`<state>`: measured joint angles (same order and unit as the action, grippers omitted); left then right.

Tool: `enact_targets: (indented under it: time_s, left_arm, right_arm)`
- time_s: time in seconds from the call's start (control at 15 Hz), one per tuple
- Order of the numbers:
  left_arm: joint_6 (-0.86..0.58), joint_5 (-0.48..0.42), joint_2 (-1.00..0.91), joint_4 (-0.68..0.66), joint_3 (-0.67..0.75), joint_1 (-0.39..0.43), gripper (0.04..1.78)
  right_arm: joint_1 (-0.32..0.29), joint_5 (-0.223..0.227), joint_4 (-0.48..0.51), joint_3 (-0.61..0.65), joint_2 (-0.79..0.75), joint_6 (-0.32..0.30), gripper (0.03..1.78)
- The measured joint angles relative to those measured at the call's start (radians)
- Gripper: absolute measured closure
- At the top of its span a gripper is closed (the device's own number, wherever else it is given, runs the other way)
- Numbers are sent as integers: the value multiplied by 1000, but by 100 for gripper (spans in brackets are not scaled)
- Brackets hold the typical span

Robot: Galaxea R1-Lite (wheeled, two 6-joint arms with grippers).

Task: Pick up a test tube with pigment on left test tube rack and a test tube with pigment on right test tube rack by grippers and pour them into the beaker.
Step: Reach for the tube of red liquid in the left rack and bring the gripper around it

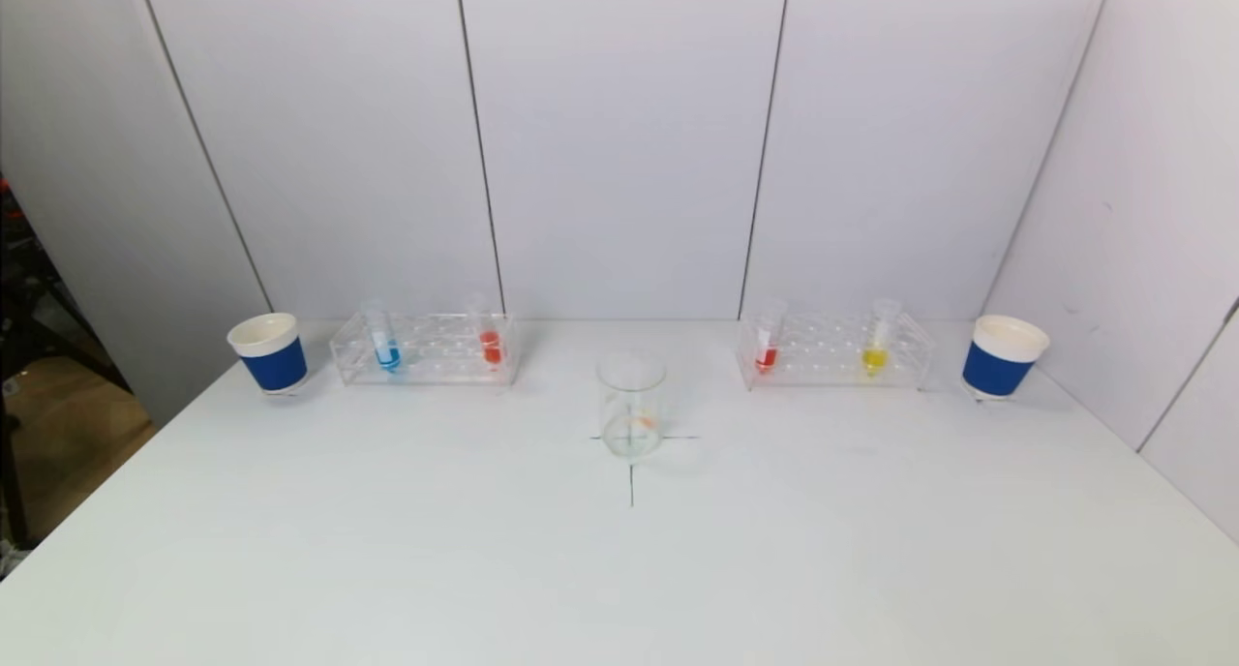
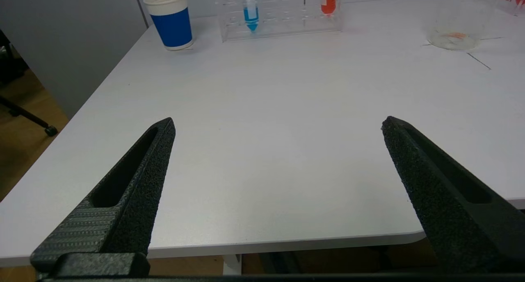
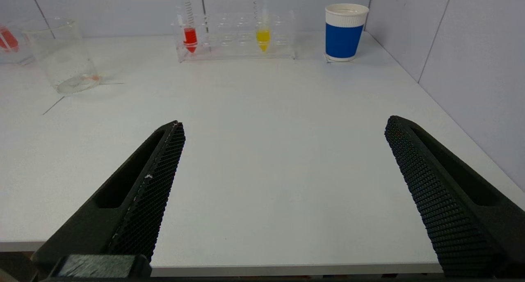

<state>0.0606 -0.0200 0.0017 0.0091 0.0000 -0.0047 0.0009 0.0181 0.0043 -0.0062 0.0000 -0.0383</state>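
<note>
Head view: blue tube (image 1: 387,342) upright in left rack (image 1: 426,348), yellow tube (image 1: 875,345) in right rack (image 1: 835,350), beaker (image 1: 631,407) between. Light, slippery, fragile; grip upper shaft. Left hand (image 2: 278,124), right hand (image 3: 285,124): spread wide, empty, at counter (image 1: 619,569) near edge.

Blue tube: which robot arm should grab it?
Left, probably. The blue tube stands in the left rack, on the left gripper's side; the right gripper faces the other rack.

Each end effector (image 2: 279,124) (image 3: 285,122) has two long black tapered fingers (image 2: 135,183) with rough textured pads and slotted backs.
</note>
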Motion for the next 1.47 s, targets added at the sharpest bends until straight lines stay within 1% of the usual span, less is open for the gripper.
enact_targets:
  time_s: [1.47]
  left_arm:
    - [21,-7,0,-1,0,0,6]
  right_arm:
    - [0,0,0,0,0,0,4]
